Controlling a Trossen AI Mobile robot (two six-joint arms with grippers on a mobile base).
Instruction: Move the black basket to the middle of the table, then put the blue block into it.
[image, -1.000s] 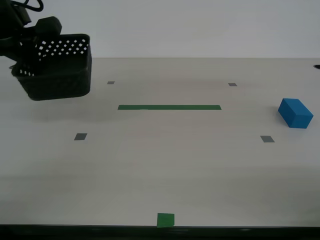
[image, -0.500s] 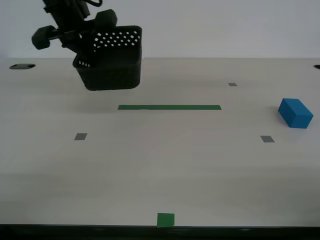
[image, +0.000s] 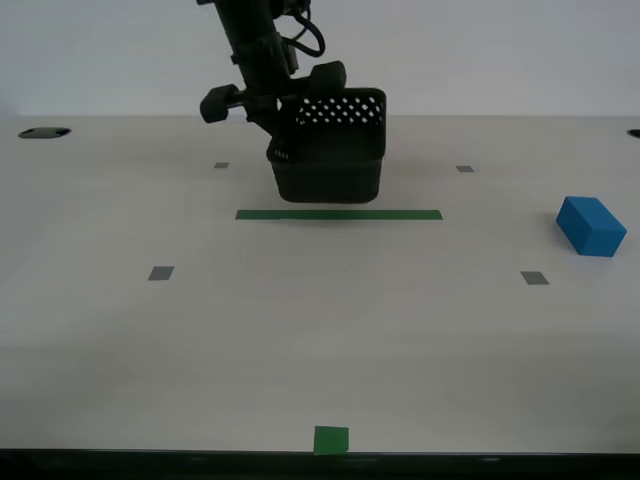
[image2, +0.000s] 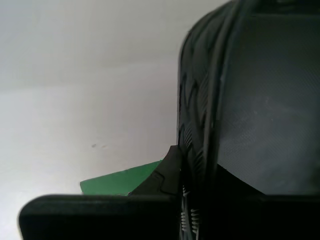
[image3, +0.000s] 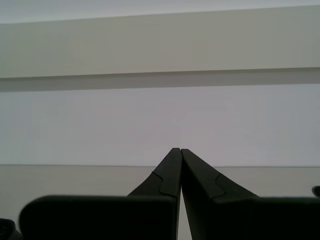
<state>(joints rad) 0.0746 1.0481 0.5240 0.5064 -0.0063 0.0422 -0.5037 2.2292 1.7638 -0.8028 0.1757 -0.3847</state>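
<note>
The black basket (image: 332, 150) is held by its rim in my second gripper (image: 284, 128), just behind the green tape strip (image: 338, 214) near the middle of the table (image: 320, 330). I cannot tell whether its base touches the tabletop. In the second wrist view the basket's wall (image2: 250, 115) fills the frame beside the shut gripper (image2: 181, 152). The blue block (image: 591, 226) lies alone at the exterior view's right. My first gripper (image3: 180, 151) is shut and empty, facing a pale wall, and does not show in the exterior view.
A green square (image: 331, 439) marks the table's near edge. Small grey squares (image: 161, 273) (image: 534, 278) lie to either side. A dark hole (image: 45, 132) sits at the far corner on the exterior view's left.
My second gripper has carried the basket from the far corner at the exterior view's left towards the right, to behind the green strip, and lowered it. The block has not moved.
</note>
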